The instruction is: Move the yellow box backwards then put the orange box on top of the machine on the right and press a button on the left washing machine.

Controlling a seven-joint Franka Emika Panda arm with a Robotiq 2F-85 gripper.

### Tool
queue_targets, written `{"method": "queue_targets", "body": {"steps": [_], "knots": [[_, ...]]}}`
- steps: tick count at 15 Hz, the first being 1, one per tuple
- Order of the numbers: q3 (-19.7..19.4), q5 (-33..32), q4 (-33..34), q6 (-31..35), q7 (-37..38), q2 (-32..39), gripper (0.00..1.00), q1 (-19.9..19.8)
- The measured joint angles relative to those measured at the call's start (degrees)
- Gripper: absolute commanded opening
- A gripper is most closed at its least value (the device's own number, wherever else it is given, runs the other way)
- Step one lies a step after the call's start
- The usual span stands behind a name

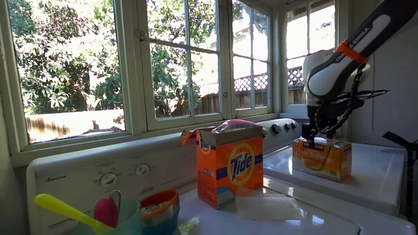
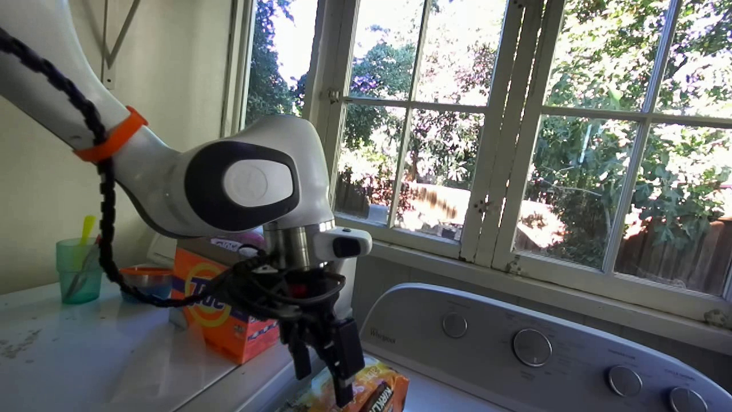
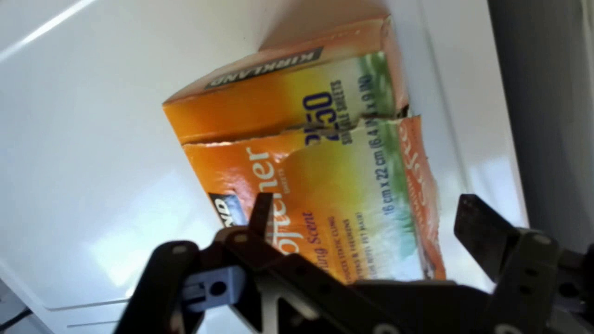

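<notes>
Yellow box (image 1: 326, 164): seam torn; rests on the right machine (image 1: 372, 173). End effector (image 3: 365, 206): fingers spread wide at the box, nothing gripped; contact not clear. Step in hand, by judgement: moving this box back. Best done with fingers lined up along its sides, light pressure on the weak card, box kept flat. Orange box (image 1: 235, 166): upright on the left washing machine (image 1: 78, 179). Surface: glossy white, probably slippery. Room: sunlit, windows (image 1: 188, 48) behind both machines.
</notes>
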Motion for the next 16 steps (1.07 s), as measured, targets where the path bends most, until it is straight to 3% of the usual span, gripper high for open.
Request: {"method": "queue_targets", "body": {"steps": [5, 12, 13, 15, 16], "knots": [[-0.3, 0.2, 6.5, -3.1, 5.0, 4.3, 1.00, 0.6], [-0.7, -2.1, 7.0, -3.4, 4.3, 4.9, 0.97, 0.8], [-0.7, -2.3, 7.0, -3.4, 3.5, 5.0, 0.73, 0.8], [-0.6, -2.7, 7.0, -3.4, 1.9, 5.2, 0.68, 0.8], [-0.5, -2.7, 7.0, -3.4, 0.9, 5.2, 0.59, 0.8]]}}
